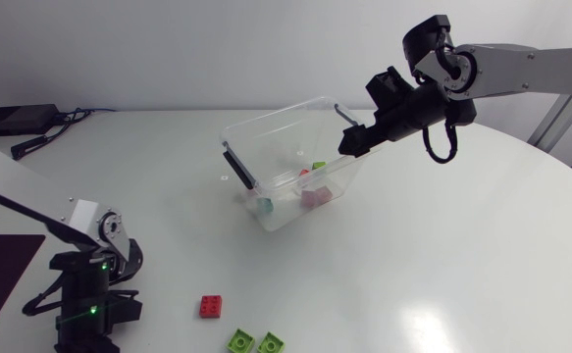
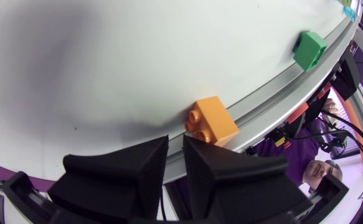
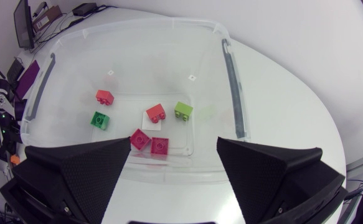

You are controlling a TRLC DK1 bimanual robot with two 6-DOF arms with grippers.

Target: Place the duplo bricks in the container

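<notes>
Right tool point(image 3: 174, 142) hangs wide apart, empty, over the container point(image 1: 271, 113). Left tool point(image 2: 176, 142), fingers almost together, holds nothing. A red brick point(image 1: 210, 306) lies on the near counter point(image 1: 413, 275): likely light, rigid, slick, so pinch its flat sides.

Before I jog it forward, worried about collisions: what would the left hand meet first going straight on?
Likely the orange brick, lying just ahead of the left hand; nothing shows between them, though depth is unclear.
</notes>
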